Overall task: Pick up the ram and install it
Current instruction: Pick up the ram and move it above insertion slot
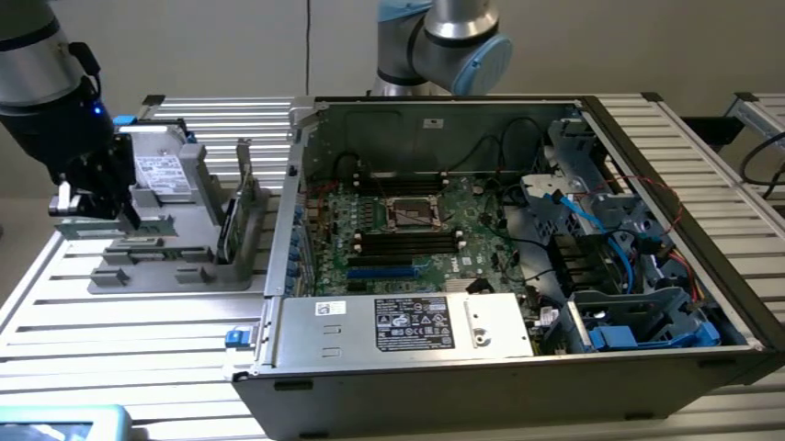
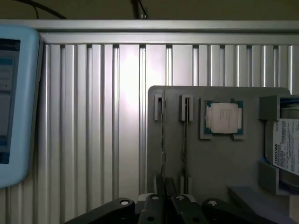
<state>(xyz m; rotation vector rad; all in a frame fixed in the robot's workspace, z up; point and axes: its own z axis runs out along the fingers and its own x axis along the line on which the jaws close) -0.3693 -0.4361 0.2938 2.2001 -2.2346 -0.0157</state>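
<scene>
step: lift, ram already lifted | ram (image 2: pixel 162 135): on edge above grey holder (image 2: pixel 224 158), desk (image 1: pixel 123 322) edge at exterior view's left, held by its top edge | gripper (image 2: pixel 167 186): over holder, jaws close together, ram between them

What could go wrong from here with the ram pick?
1. The ram stands edge-on right beside a second stick in the tray; the gripper could catch the wrong one or both.
2. The CPU sits close by; a skewed move might knock it.
3. Cables drape over the motherboard; they could snag insertion.
</scene>
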